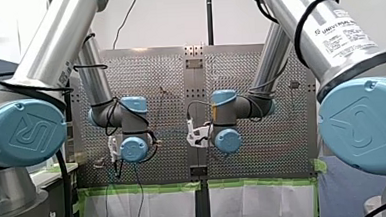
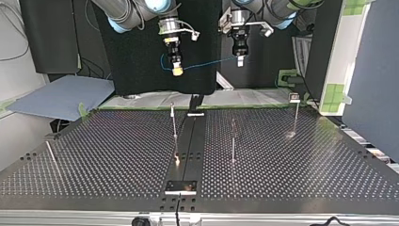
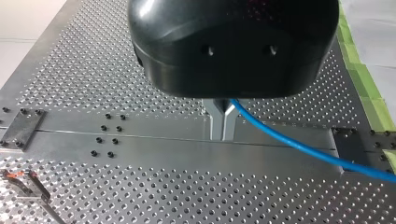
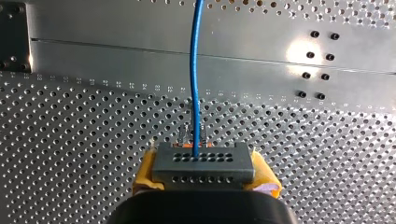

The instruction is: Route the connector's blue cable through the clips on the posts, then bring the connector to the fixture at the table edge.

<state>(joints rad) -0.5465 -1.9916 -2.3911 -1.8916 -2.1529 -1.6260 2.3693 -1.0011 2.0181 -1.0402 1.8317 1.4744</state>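
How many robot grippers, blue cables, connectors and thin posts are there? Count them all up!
Grippers: 2 (my left gripper, my right gripper)
Blue cable: 1
Connector: 1
Posts: 4
Total: 8

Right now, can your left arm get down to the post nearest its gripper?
Probably yes: my left gripper, shut on the blue cable, hangs high, and nothing stands between it and that post.
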